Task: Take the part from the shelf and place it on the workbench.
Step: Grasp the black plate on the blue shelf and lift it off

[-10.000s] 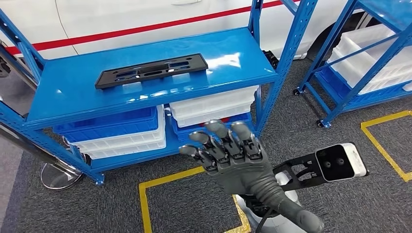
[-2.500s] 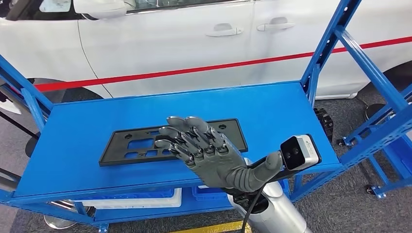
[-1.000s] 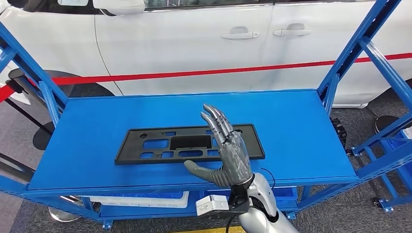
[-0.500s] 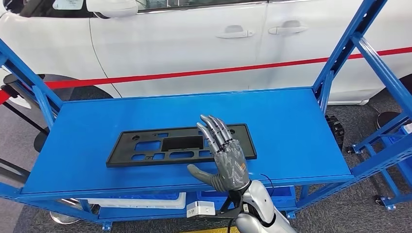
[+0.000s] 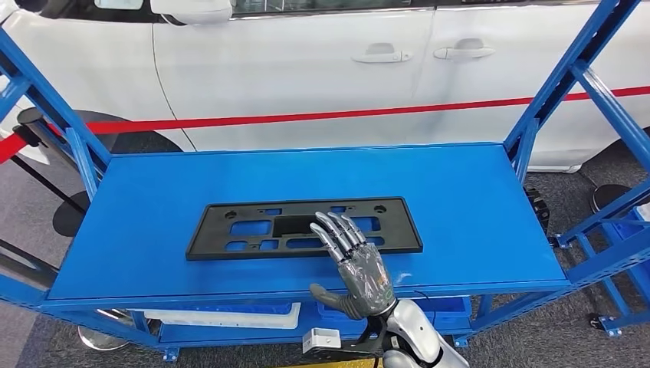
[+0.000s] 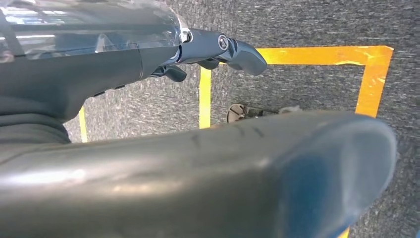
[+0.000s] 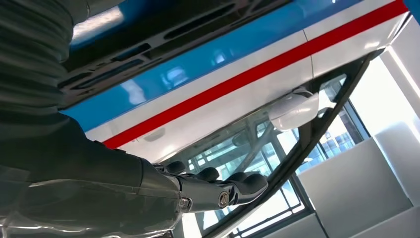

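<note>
The flat black plastic plate with rectangular cut-outs (image 5: 303, 228) lies lengthwise on the top deck of the blue steel shelf (image 5: 475, 207), nearer the front edge than the back, roughly midway between the two ends. It is thin and lies flush on the deck, so the likely trouble is that fingers sliding in from the front edge push it toward the back instead of getting under it; a one-handed hold off its middle could also let the long plate tip and slip.

The right hand (image 5: 356, 263) reaches up from below the front edge, palm down, fingers (image 5: 335, 232) straight and slightly fanned over the plate's near edge, thumb out to the side, holding nothing. Whether the fingertips touch the plate I cannot tell.

The left hand (image 6: 218, 49) hangs over the grey floor with fingers open, empty.
</note>
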Tool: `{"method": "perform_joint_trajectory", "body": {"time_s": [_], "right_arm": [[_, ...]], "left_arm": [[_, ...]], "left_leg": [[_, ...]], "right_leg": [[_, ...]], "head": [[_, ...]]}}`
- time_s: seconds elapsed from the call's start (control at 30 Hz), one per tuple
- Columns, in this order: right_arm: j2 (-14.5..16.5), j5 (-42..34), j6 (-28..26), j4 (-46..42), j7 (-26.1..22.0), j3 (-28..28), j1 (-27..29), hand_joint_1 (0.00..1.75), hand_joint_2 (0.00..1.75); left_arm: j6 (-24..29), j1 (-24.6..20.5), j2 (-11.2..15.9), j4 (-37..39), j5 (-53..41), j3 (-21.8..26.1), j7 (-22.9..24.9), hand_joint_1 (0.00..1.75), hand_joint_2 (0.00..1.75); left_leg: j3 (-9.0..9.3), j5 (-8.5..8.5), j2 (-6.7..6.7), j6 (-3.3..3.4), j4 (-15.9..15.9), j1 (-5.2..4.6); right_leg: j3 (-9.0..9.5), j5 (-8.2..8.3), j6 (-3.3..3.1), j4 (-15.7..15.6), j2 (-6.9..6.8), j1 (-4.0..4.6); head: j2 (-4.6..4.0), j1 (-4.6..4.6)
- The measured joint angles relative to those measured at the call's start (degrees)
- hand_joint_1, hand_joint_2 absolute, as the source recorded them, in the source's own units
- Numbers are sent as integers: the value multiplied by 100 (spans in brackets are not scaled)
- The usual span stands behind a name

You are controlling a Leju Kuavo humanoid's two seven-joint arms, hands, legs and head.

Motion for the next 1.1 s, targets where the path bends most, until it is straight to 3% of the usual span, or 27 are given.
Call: {"method": "perform_joint_trajectory", "body": {"time_s": [0.07,0.2,0.27,0.33,0.37,0.4,0.43,0.5,0.57,0.67,0.73,0.83,0.87,0.9,0.93,1.03,1.1], "right_arm": [[-70,13,-8,76,-7,14,-9,0,175],[-127,187,2,314,-1,82,-80,0,175],[-126,310,21,454,10,144,-169,0,175],[-117,389,82,648,19,215,-277,0,175],[-106,408,131,764,21,254,-343,0,175],[-87,411,184,881,21,292,-420,0,175],[-56,405,236,993,20,326,-511,0,175],[40,375,321,1204,19,391,-714,0,175],[148,349,394,1400,19,451,-900,0,175],[294,340,478,1658,19,549,-1082,0,175],[391,305,536,1824,7,614,-1195,0,175],[520,164,628,2099,-51,718,-1366,0,175],[554,106,657,2183,-74,750,-1400,0,175],[583,47,685,2254,-94,775,-1427,0,175],[613,-19,714,2316,-111,798,-1456,0,175],[708,-230,785,2475,-165,871,-1589,0,175],[770,-368,837,2571,-205,920,-1667,0,175]], "left_arm": [[-9,-1,-7,0,-16,-21,-11,0,0],[-33,-5,-14,0,-47,-71,-16,0,0],[-46,-6,-14,0,-51,-85,-15,0,0],[-66,0,-15,0,-61,-102,-13,0,0],[-76,5,-16,0,-72,-111,-11,0,0],[-86,9,-17,0,-82,-120,-10,0,0],[-96,10,-19,0,-92,-126,-9,0,0],[-110,0,-19,0,-102,-137,-8,0,0],[-120,-18,-19,0,-107,-156,-4,0,0],[-131,-18,-23,0,-109,-186,7,0,0],[-133,-15,-30,-1,-106,-203,10,0,0],[-143,-22,-49,-1,-107,-218,9,0,0],[-151,-19,-55,-1,-109,-220,14,0,0],[-163,-15,-58,-1,-112,-223,20,0,0],[-174,-13,-61,-1,-116,-226,28,0,0],[-195,-20,-67,-1,-115,-235,54,0,0],[-197,-24,-69,0,-104,-238,63,0,0]], "left_leg": [[-28,-42,-4,-51,61,-19],[-70,-128,4,-169,157,-12],[-274,-412,12,-237,617,10],[-639,-760,14,-285,1386,33],[-773,-827,14,-298,1655,41],[-815,-784,14,-300,1725,46],[-738,-631,15,-293,1548,49],[-356,-225,22,-245,735,43],[-89,-28,30,-177,147,10],[-58,8,18,-88,22,-7],[-21,66,19,-20,-67,23],[-14,100,27,29,-111,22],[-19,98,23,32,-103,18],[-23,91,18,32,-90,16],[-23,81,11,28,-72,16],[-40,13,-3,-27,29,7],[-82,-22,-2,-83,87,-13]], "right_leg": [[198,128,-46,-442,8,10],[193,141,-161,-494,9,11],[195,154,-206,-510,-4,-9],[187,153,-223,-508,-15,-6],[186,153,-224,-506,-19,-3],[188,152,-225,-505,-20,-2],[195,151,-224,-505,-16,-1],[212,150,-218,-505,-6,3],[206,155,-178,-506,-1,11],[200,169,-75,-528,-11,15],[143,46,-25,-377,-6,21],[-321,-480,6,623,3,12],[-474,-582,15,936,2,8],[-548,-576,20,1076,2,7],[-509,-456,20,987,1,5],[-10,78,-18,-82,2,3],[125,152,-67,-426,10,17]], "head": [[0,-2],[0,-6],[0,-15],[0,-18],[0,-19],[0,-18],[0,-18],[-1,-16],[-1,-16],[0,-15],[0,-8],[0,7],[0,7],[0,7],[0,7],[0,7],[0,5]]}}
